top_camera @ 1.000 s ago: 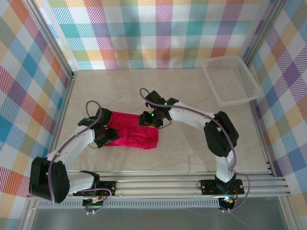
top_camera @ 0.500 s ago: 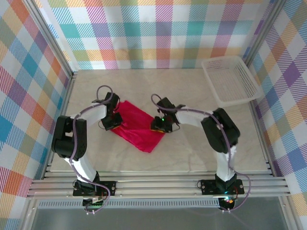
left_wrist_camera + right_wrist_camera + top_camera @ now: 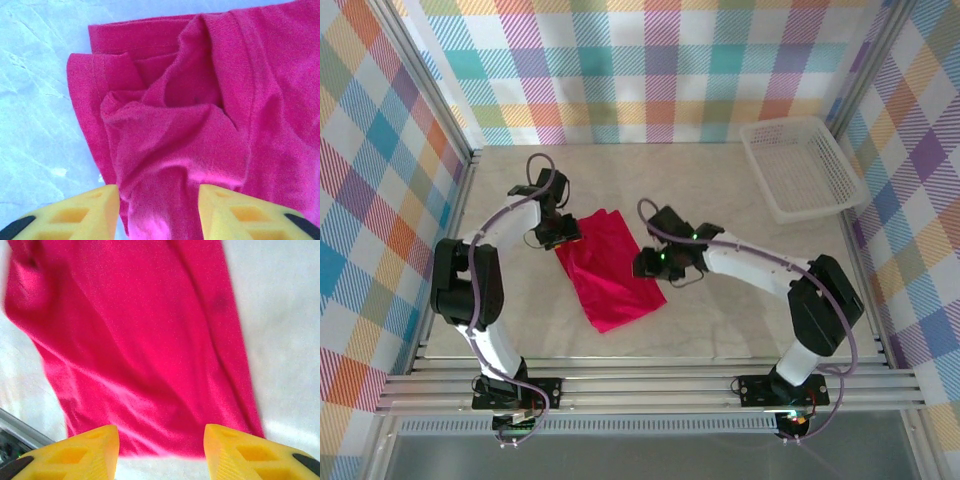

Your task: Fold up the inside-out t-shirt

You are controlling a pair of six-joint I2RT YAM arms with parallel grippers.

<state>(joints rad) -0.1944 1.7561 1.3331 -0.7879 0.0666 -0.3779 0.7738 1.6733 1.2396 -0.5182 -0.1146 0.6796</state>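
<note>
T-shirt point(image 3: 610, 272) is lying skewed on the table point(image 3: 750, 320), between the arms. Left tool point(image 3: 159, 205) is sitting at its rumpled corner, jaws apart. Right tool point(image 3: 161, 442) is hovering over the opposite edge, also apart.

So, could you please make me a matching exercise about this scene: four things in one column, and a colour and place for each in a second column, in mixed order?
Column one
1. t-shirt
2. basket
3. left fingers
4. right fingers

Column two
A. white, at the far right corner of the table
B. yellow, above smooth cloth
C. crimson, lying mid-table
D. yellow, above bunched cloth

Pairs: 1-C, 2-A, 3-D, 4-B
</note>
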